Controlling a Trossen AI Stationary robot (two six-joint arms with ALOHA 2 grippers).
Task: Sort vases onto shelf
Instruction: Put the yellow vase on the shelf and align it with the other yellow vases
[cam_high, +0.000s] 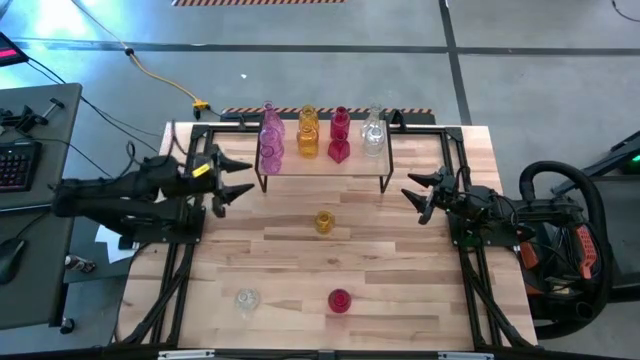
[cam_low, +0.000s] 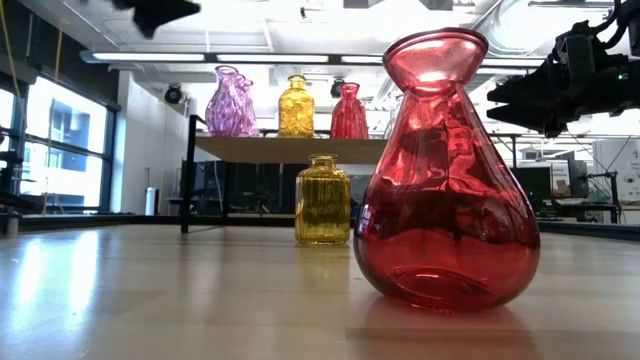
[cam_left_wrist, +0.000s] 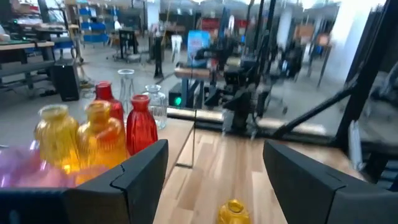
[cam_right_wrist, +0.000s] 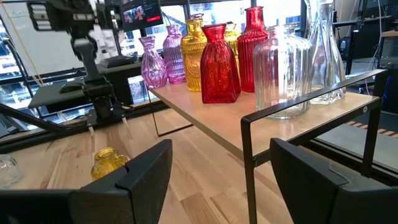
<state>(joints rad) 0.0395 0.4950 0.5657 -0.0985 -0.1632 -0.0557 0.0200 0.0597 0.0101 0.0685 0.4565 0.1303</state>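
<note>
The shelf (cam_high: 322, 168) stands at the table's far middle on thin black legs. It bears several vases in rows: pink (cam_high: 270, 140), amber (cam_high: 308, 135), red (cam_high: 340, 135) and clear (cam_high: 373, 135). Three vases stand upright on the tabletop: an amber one (cam_high: 323, 221) in the middle, and a clear one (cam_high: 246, 298) and a red one (cam_high: 339, 300) near the front edge. My left gripper (cam_high: 240, 178) hangs open and empty, raised left of the shelf. My right gripper (cam_high: 415, 197) is open and empty at the shelf's right end.
Black frame bars (cam_high: 180, 270) run along both table sides under the arms. Bare wood lies between the amber vase and the two front vases. Beyond the left edge there is a desk with a keyboard (cam_high: 15, 165). In the low view the red vase (cam_low: 447, 180) stands close to the camera.
</note>
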